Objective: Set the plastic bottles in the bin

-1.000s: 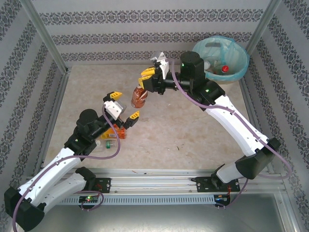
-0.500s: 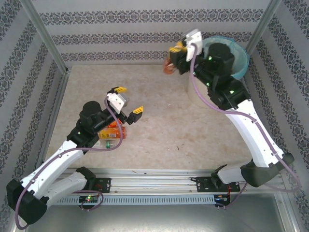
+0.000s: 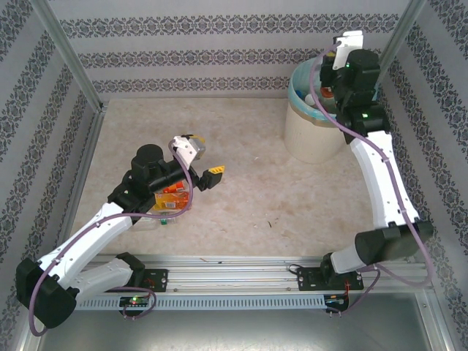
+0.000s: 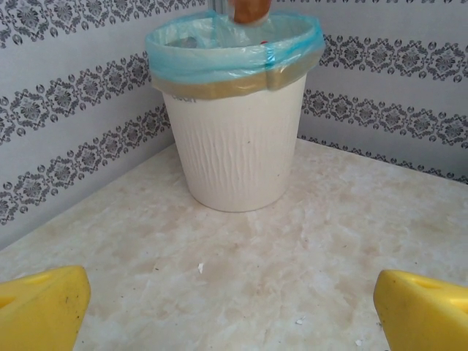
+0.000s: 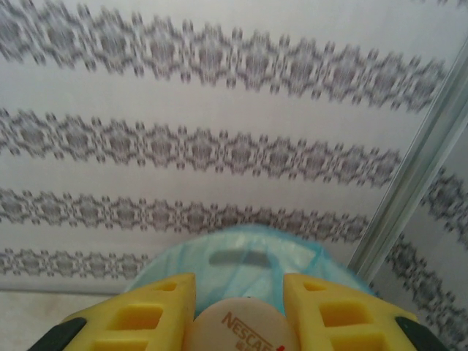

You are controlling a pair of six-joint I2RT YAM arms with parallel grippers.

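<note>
- Your right gripper [image 5: 240,311] is clamped on a Nescafe bottle [image 5: 241,330], over the bin [image 3: 311,139] at the top view's upper right.
- Your left gripper [image 3: 204,156] gapes wide, holding nothing, centre left.
- The left arm [image 3: 95,234] partly covers an orange-labelled bottle [image 3: 174,191] on the table [image 3: 256,197].

Beige marbled tabletop [image 3: 256,197]; damask-striped walls [image 3: 219,29] on three sides; aluminium post [image 5: 409,183] at corner

Bin [image 3: 311,142] sits far right on worktop [image 3: 256,197], against the back wall. Held bottle [image 5: 241,327] is between right gripper [image 5: 240,292] fingers, above the bin mouth. Loose bottles [image 3: 172,191] lie near-left under left arm [image 3: 110,219], well apart from bin.
</note>
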